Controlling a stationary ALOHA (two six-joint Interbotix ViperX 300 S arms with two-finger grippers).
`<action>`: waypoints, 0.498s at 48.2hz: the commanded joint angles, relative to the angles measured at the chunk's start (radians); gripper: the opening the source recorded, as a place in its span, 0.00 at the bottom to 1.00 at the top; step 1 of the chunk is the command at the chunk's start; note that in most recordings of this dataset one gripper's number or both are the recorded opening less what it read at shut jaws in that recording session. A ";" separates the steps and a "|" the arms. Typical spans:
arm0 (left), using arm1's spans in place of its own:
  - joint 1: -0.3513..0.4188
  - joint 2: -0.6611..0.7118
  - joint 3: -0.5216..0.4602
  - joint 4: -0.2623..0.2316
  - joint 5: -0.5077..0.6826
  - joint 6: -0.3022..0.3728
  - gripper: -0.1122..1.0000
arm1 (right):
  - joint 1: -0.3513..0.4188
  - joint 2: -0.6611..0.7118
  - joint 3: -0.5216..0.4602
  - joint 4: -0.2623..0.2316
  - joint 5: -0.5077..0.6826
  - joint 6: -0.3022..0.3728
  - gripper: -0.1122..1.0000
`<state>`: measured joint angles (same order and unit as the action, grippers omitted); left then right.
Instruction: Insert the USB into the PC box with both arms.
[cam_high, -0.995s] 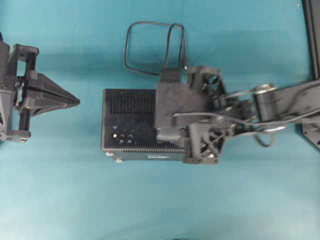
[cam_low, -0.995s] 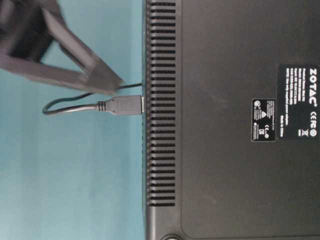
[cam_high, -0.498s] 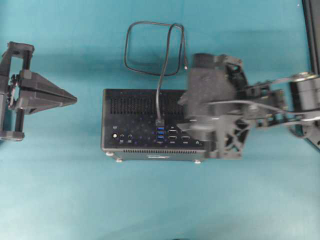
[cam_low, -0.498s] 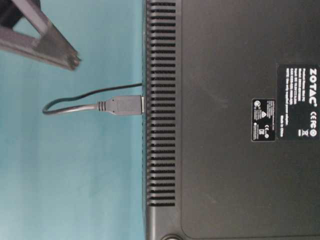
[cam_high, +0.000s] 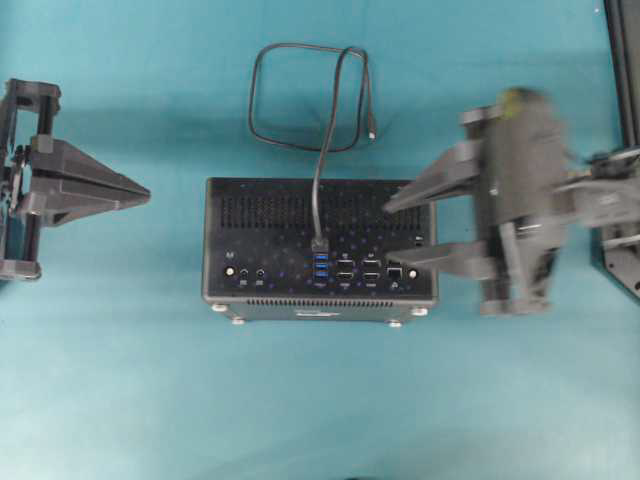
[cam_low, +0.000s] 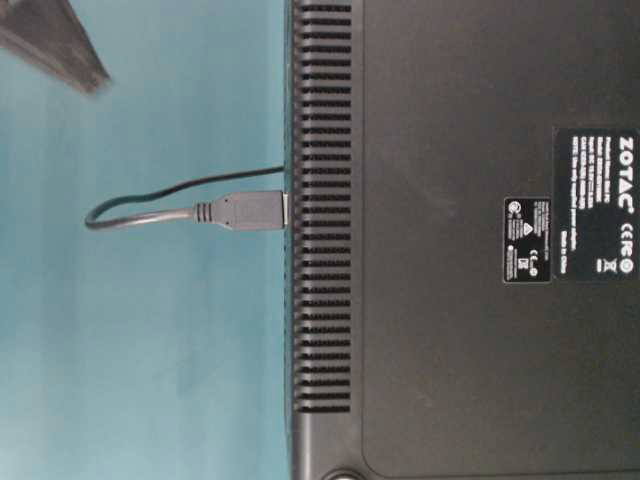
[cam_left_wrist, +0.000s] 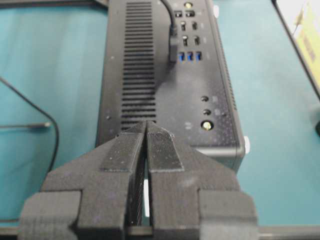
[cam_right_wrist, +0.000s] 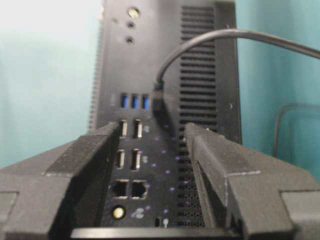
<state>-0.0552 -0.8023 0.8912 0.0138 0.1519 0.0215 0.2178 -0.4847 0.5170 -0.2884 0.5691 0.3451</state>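
Observation:
The black PC box (cam_high: 260, 240) lies in the middle of the teal table, ports facing up. The USB plug (cam_high: 320, 244) sits in the port row beside the blue ports, and its cable (cam_high: 305, 95) loops behind the box. From table level the plug (cam_low: 245, 211) stands seated against the box (cam_low: 450, 250). My right gripper (cam_high: 390, 233) is open over the box's right end, with nothing between its fingers (cam_right_wrist: 152, 127). My left gripper (cam_high: 148, 190) is shut and empty (cam_left_wrist: 146, 122), pointing at the box's left end from a short gap.
A black frame (cam_high: 625, 60) runs along the right edge of the table. The cable's loose metal tip (cam_high: 372, 135) lies behind the box. A blurred right finger (cam_low: 55, 40) shows at the top left from table level.
My right gripper has drawn back to the right off the box's middle, uncovering the ports and the seated plug. My left gripper has slid slightly left. The plug and the box have not moved.

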 joint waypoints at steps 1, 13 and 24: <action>-0.002 -0.002 -0.015 0.003 -0.011 0.000 0.10 | -0.003 -0.041 0.011 -0.002 -0.018 0.012 0.65; -0.005 -0.002 -0.015 0.002 -0.021 0.005 0.10 | -0.008 -0.097 0.075 0.000 -0.035 0.014 0.65; -0.006 -0.002 -0.012 0.003 -0.046 0.006 0.10 | -0.032 -0.161 0.126 0.000 -0.080 0.014 0.65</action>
<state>-0.0614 -0.8038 0.8912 0.0138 0.1227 0.0245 0.1979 -0.6167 0.6397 -0.2884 0.5123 0.3467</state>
